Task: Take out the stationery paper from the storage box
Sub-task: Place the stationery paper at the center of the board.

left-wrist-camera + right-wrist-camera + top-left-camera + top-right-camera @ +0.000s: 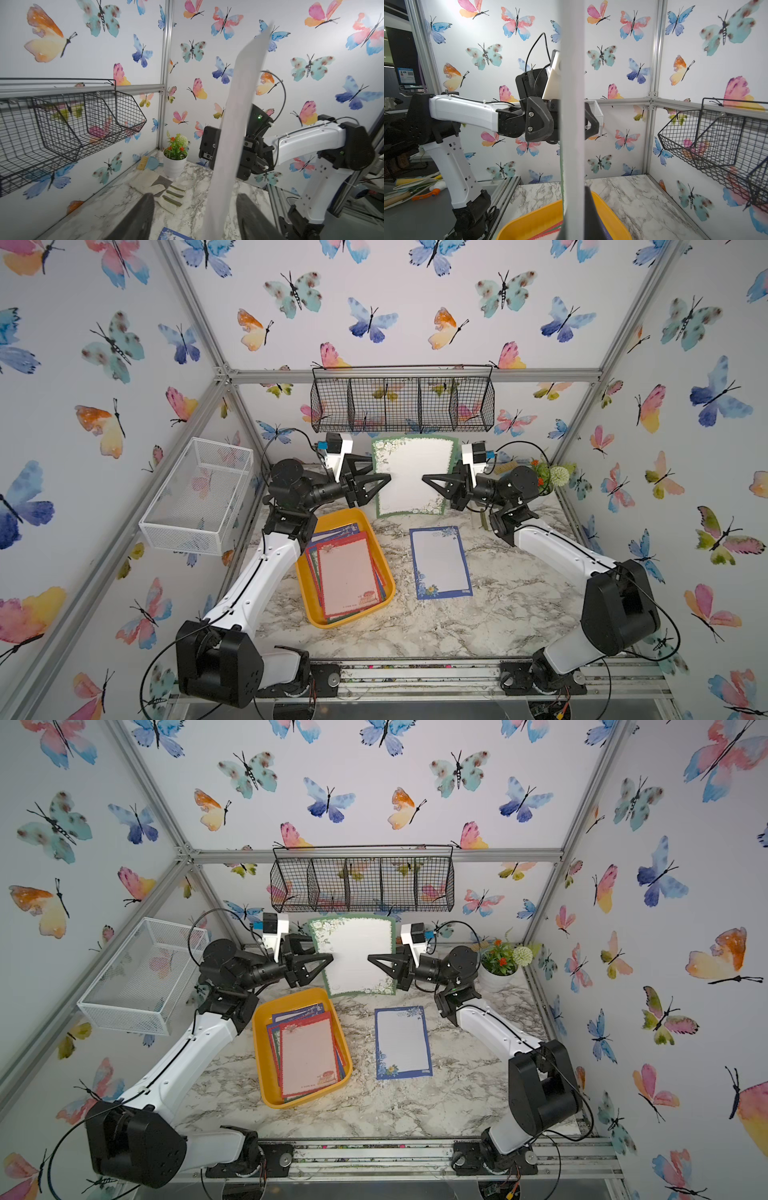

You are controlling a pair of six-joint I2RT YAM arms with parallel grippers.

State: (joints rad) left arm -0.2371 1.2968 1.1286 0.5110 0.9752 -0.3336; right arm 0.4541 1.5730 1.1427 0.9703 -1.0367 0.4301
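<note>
Right claw [424,478] tight on the green-bordered sheet [411,472]; left claw [380,467] wide astride its edge.

No text, brand or number can be read in any view. A screen [406,75] in the background of the right wrist view shows a blue header, a QR code and lines of print, all too small to read. The uppermost pink sheet of the stationery paper [347,572] in the storage box [305,593] bears a short printed line near its lower edge, likewise unreadable.
</note>
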